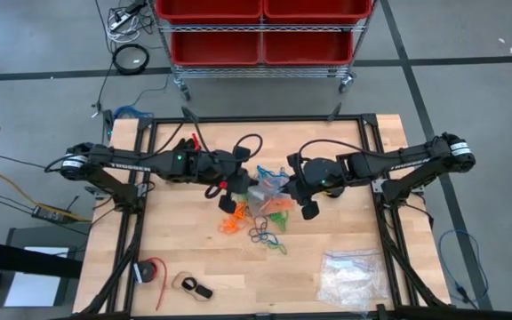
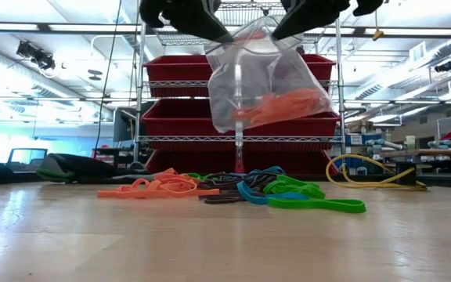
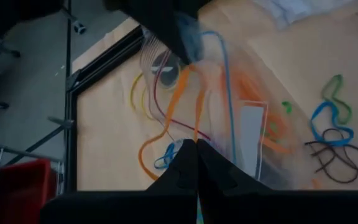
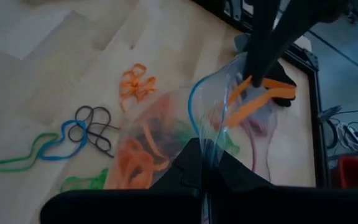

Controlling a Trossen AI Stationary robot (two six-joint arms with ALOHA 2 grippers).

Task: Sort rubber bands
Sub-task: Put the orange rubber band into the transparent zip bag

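While both arms reach in toward the table's middle, the left gripper (image 1: 238, 184) and the right gripper (image 1: 293, 188) are each clamped on an upper edge of a clear bag (image 2: 263, 78), holding it stretched between them above the wooden table (image 1: 345, 231). Orange bands lie inside it. Other rubber bands (image 2: 233, 190), orange, black, blue and green, lie loose on the table beneath and just nearer.

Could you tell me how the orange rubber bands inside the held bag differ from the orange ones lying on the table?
The orange bands in the clear bag hang above the table, enclosed in plastic held by both pincers; the orange bands on the table lie loose on the wood beside black, blue and green ones. Both groups are thin orange loops.
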